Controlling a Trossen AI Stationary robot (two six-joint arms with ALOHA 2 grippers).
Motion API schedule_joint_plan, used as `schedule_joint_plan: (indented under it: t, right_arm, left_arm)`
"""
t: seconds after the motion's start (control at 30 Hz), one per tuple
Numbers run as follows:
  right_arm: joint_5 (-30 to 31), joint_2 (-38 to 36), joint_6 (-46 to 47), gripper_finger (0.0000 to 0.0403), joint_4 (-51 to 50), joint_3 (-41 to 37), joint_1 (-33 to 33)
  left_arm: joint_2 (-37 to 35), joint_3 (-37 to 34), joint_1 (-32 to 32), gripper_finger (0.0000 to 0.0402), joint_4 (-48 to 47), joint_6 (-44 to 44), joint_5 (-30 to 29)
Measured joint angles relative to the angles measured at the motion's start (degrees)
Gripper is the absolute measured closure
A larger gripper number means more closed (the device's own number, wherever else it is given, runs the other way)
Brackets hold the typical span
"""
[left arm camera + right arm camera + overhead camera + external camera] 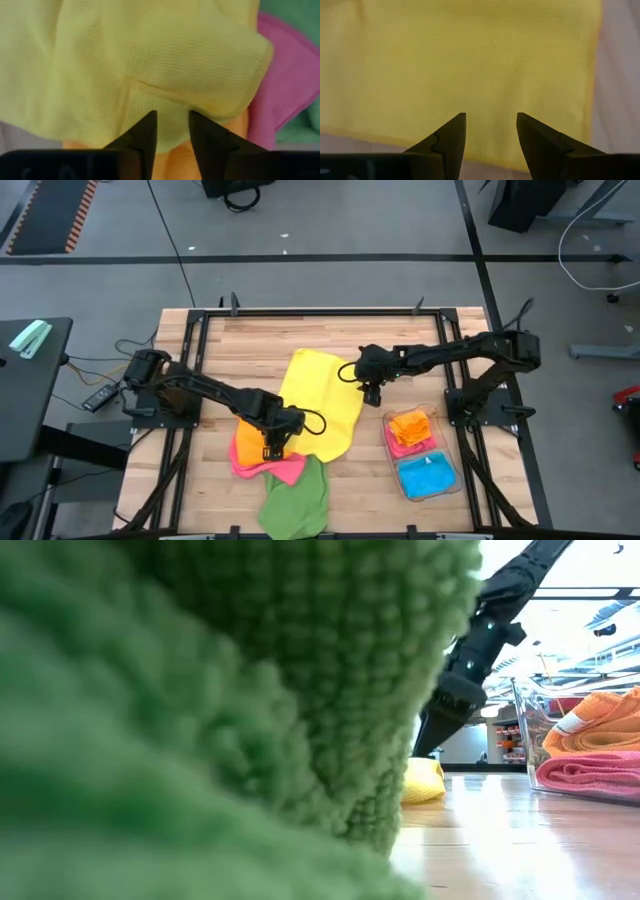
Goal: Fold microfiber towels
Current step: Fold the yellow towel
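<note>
A yellow microfiber towel (320, 402) lies spread out in the middle of the table, its near left corner (220, 75) resting on an orange towel (246, 446) and a pink towel (285, 471). A green towel (297, 500) lies at the table's near edge and fills most of the low view (200, 690). My left gripper (274, 448) points down, open, just over the yellow towel's near left corner (172, 125). My right gripper (372, 392) is open and slants down over the yellow towel's right edge (490, 125).
A clear plastic bin (452, 480) at the near right holds folded orange (410, 425), pink and blue (426, 472) towels; it also shows in the low view (528, 730). Bare wood lies at the table's far side and far left.
</note>
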Motion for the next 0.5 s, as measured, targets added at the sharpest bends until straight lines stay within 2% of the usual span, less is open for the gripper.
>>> schedule_joint_plan:
  t: [0.13,0.27,0.37,0.5]
  right_arm:
    - [0.91,3.03,-0.80,0.0219,0.68,0.00,0.00]
    - [4.29,5.34,-0.07,0.0219,0.66,-0.01,-0.74]
    - [10.57,5.94,0.87,0.0219,1.19,0.21,-1.78]
    - [23.54,6.01,2.89,0.0219,-1.68,1.34,-4.77]
  left_arm:
    - [-1.52,0.01,-1.43,0.0241,0.28,-1.87,-2.94]
    - [-2.13,0.01,-2.54,0.0213,2.81,-3.26,-3.90]
    - [-2.45,0.05,-3.23,0.0206,5.01,-4.79,-4.04]
    - [-2.45,0.05,-3.83,0.0213,6.90,-6.19,-4.02]
